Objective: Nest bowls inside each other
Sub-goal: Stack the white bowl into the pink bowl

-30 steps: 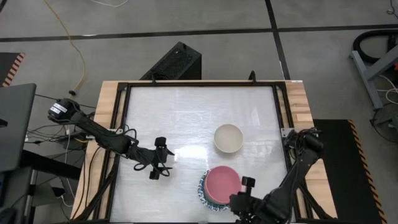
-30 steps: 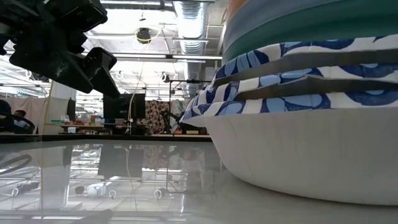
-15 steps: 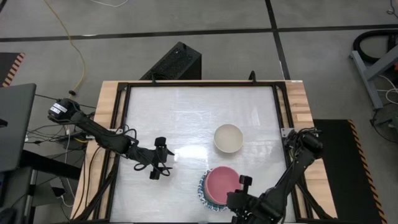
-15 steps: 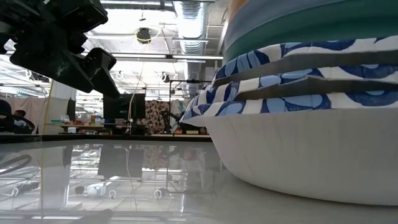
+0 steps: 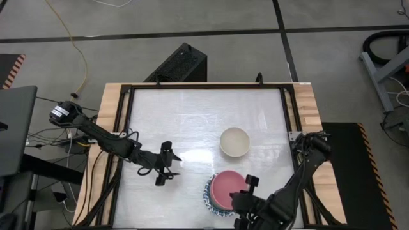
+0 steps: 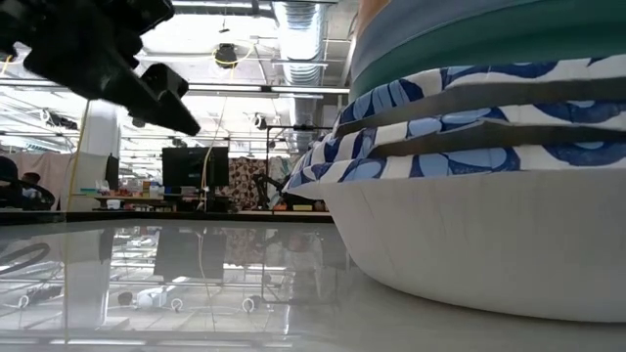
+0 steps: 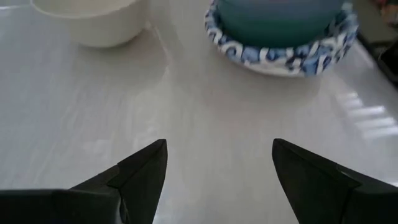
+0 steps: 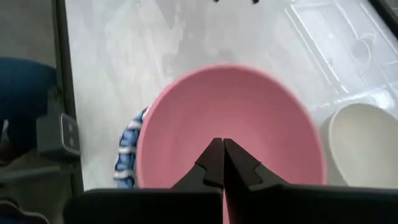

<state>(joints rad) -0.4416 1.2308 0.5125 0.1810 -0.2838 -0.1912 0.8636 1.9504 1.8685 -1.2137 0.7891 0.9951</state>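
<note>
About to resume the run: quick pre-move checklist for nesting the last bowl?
1. Cream bowl upright, alone on table: ok.
2. Stack topped by pink bowl, sitting level: ok.
3. Left gripper open, empty: ok.
4. Right gripper shut, empty, above pink bowl: ok.
5. Path from left gripper to cream bowl unobstructed: ok.
6. Number of bowls in stack: cannot tell.

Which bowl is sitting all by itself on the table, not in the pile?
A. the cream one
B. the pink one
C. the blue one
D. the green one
A: the plain round cream bowl stands alone on the white table, while the round pink bowl tops the stack of nested bowls beside it.
</note>
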